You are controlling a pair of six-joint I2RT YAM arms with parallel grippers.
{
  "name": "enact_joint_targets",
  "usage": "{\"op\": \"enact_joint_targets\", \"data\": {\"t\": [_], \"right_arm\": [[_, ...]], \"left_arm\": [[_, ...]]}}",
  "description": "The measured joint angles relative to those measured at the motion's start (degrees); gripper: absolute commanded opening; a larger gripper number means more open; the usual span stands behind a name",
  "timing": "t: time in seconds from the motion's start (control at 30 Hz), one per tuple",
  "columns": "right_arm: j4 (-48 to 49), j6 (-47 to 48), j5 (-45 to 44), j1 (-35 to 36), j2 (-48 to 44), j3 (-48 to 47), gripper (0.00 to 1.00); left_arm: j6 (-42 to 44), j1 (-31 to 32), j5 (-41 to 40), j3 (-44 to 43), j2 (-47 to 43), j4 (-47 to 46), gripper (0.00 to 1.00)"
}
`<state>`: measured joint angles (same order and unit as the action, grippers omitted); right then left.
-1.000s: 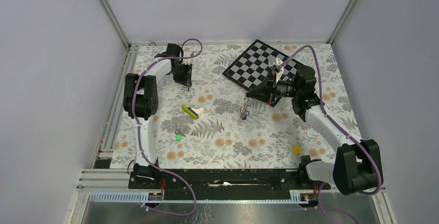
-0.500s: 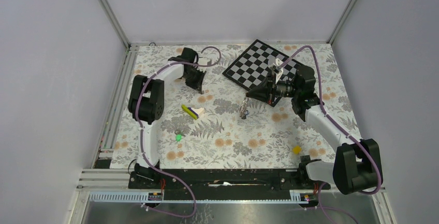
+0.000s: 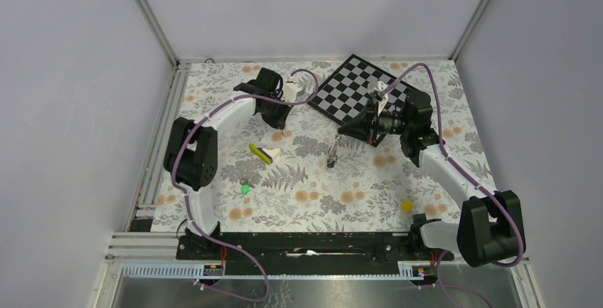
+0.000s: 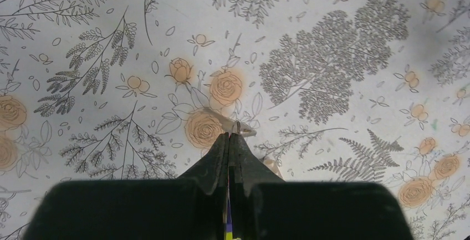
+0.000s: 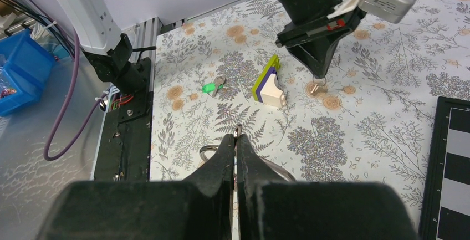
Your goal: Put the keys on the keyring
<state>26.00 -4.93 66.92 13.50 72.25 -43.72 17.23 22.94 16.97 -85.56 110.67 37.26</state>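
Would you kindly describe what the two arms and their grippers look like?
Both the left arm and right arm have white links between bulky black joints, each trailed by a purple cable. The left gripper and right gripper are black and taper to narrow tips.

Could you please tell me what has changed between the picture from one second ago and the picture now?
The left gripper swung to its right and slightly nearer, and its jaws closed on what looks like a small metal piece. The right gripper, shut on the keyring, stayed in place, as did the green key, the wedge block and the yellow cube.
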Motion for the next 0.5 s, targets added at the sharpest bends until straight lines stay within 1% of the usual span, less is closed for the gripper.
{"op": "enact_joint_targets", "data": {"t": [0.33,0.5], "right_arm": [[-0.1,0.5,-0.1,0.0,0.0,0.0,0.0],[-0.1,0.8,-0.3,-0.1,0.0,0.0,0.0]], "left_arm": [[2.8,1.9,1.3,9.1,-9.3,-5.8,0.0],[4.7,4.2,0.6,11.0,-10.5,-8.2,0.0]]}}
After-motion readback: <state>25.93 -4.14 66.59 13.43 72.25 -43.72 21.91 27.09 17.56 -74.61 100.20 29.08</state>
